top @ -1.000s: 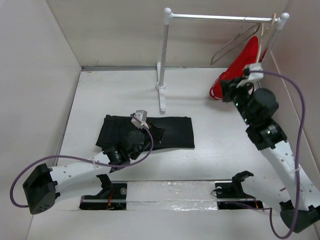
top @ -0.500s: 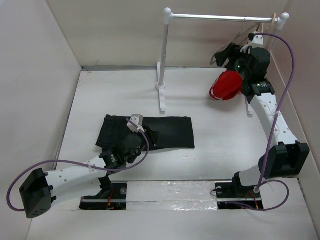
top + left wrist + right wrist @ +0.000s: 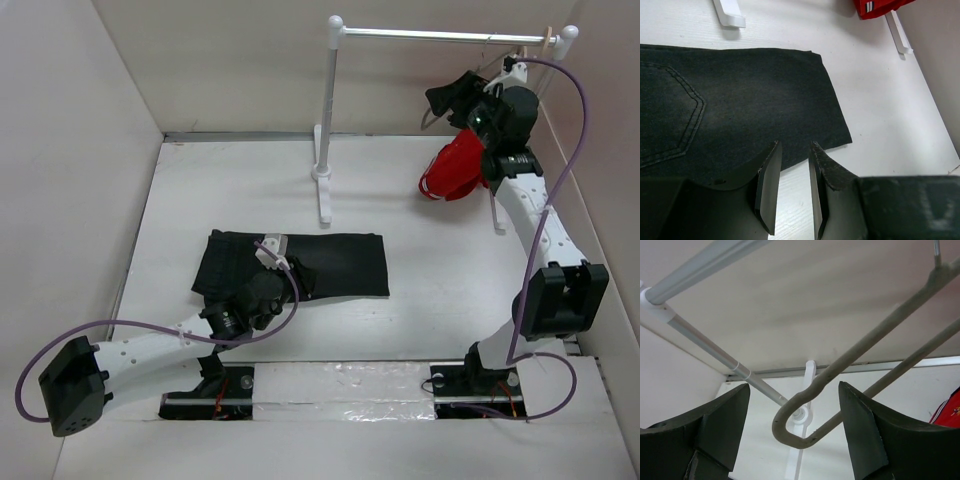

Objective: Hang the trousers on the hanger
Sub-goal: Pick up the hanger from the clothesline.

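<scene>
My left arm lay low and stretched out over the counter point(image 3: 250, 190), elbow swung out to the left. Its wrist was over the near edge of the trousers point(image 3: 340, 262), where my left fingers point(image 3: 771, 170) stood only a narrow way apart with nothing between them. There was one pair of trousers, black, folded flat. Its long axis ran left to right across the counter, the pocket end to the left and the cut end to the right. Farther back my right arm reared up high toward the rail point(image 3: 440, 35). My right fingers point(image 3: 860, 425) were spread wide on either side of the rounded corner of the one pale grey hanger point(image 3: 875, 331), not touching it. Its thin bars sloped up and away to the right. One red garment point(image 3: 455, 170) hung just beside it.
</scene>
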Controlling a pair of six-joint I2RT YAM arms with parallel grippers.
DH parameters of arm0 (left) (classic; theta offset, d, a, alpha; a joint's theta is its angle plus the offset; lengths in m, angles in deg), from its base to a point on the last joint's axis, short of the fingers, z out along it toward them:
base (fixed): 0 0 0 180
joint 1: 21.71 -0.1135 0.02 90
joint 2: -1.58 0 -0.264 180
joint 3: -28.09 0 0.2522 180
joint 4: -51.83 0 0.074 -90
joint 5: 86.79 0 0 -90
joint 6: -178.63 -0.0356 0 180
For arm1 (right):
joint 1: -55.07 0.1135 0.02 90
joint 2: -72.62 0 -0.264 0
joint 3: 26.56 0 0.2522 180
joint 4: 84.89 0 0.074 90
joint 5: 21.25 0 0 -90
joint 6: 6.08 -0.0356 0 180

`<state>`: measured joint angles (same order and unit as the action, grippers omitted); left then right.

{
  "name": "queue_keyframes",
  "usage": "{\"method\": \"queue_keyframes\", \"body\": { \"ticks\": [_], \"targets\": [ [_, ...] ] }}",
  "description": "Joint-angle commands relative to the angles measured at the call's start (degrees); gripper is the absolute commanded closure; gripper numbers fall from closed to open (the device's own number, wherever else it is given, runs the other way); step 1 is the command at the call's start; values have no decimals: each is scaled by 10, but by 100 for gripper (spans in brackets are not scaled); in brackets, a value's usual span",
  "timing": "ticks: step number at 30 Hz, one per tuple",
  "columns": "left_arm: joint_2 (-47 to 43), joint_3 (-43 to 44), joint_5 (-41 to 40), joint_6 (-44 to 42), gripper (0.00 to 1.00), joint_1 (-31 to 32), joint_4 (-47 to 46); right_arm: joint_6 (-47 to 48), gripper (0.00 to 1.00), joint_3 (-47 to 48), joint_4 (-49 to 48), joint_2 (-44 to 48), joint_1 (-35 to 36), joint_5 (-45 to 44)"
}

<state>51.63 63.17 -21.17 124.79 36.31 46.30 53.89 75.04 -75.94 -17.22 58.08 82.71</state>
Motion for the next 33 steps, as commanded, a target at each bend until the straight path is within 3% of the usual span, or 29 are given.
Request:
{"method": "queue_keyframes", "body": {
  "ticks": [1,11,27,33],
  "targets": [
    [-3,0,7,1,74,-2,-26,-38,23,15,-54,-9,-5,9],
    [23,20,21,4,74,-2,-15,-100,30,13,-127,-56,-15,38],
    [32,20,11,20,74,3,-43,-126,67,-31,-201,-39,-26,96],
    [44,31,19,22,74,9,-41,-117,68,-42,-197,-16,-31,113]
  ]
}}
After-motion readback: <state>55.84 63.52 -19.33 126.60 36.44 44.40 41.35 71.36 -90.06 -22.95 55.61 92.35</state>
